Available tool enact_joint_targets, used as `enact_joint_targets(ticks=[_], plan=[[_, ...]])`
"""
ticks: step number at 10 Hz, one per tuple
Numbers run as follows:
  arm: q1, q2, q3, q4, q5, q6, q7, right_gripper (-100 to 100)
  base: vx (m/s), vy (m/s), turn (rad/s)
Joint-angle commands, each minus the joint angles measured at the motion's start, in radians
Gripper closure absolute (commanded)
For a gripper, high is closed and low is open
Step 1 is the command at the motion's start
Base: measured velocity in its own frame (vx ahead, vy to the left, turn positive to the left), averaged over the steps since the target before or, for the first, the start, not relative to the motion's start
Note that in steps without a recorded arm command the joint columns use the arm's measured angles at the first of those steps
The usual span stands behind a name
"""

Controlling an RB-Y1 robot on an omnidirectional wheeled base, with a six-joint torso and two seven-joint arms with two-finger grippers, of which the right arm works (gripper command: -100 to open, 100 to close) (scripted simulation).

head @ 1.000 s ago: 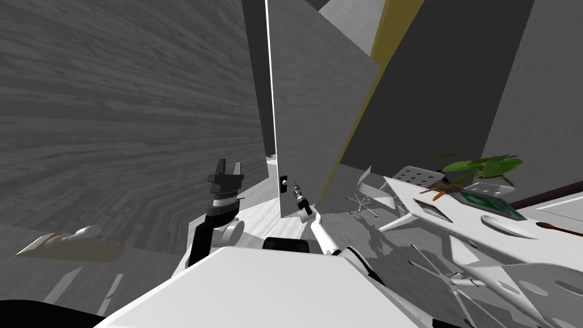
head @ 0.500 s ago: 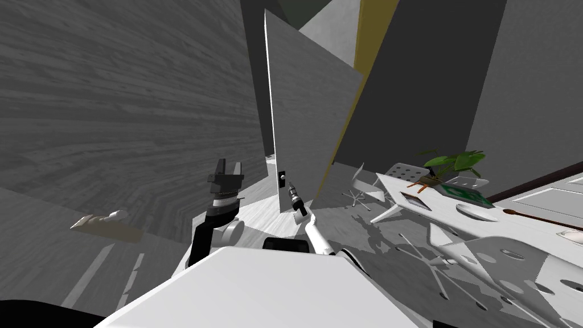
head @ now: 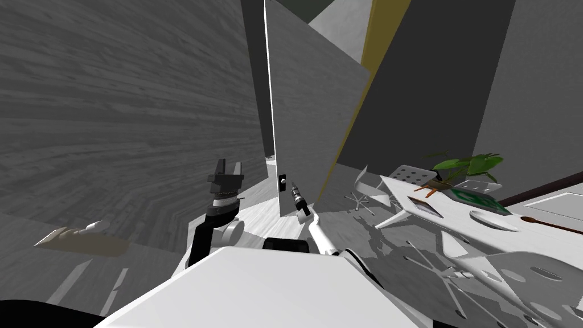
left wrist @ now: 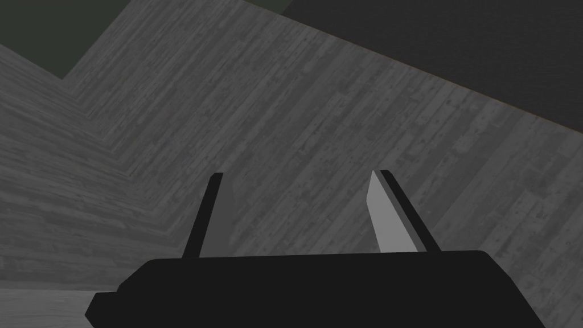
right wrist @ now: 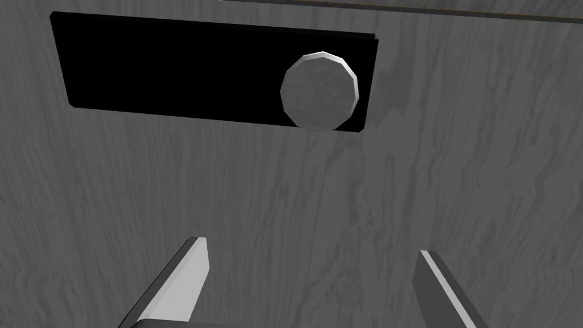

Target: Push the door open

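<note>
Head view: the door (head: 313, 114) stands ajar ahead, a tall grey slab with its long axis upright and its free edge turned towards me. The knob (head: 283, 181) sits low on it. The right gripper (head: 295, 188) points at the door, just beside the knob. The left gripper (head: 228, 168) is raised left of the door.

Left wrist view: its fingers are spread and hold nothing.

Right wrist view: the fingers (right wrist: 191, 267) are spread and hold nothing. The door's face is close ahead, and the knob sits on a black plate (right wrist: 171, 68) beyond the tips.

Door (head: 310, 114) top past upper edge
</note>
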State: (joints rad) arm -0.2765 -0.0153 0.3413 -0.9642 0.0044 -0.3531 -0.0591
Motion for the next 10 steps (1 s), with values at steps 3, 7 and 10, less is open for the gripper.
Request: enact_joint_targets(ticks=[3,7,10], plan=[[-0.009,0.009,-0.012,0.017,-0.001,-0.01,0.005,-100,0.173,0.116,0.025],[-0.02,0.036,-0.018,0.034,-0.003,-0.017,0.006,100,0.086,0.099,0.01],[-0.02,0.036,-0.018,0.034,-0.003,-0.017,0.006,100,-0.019,-0.023,0.012]])
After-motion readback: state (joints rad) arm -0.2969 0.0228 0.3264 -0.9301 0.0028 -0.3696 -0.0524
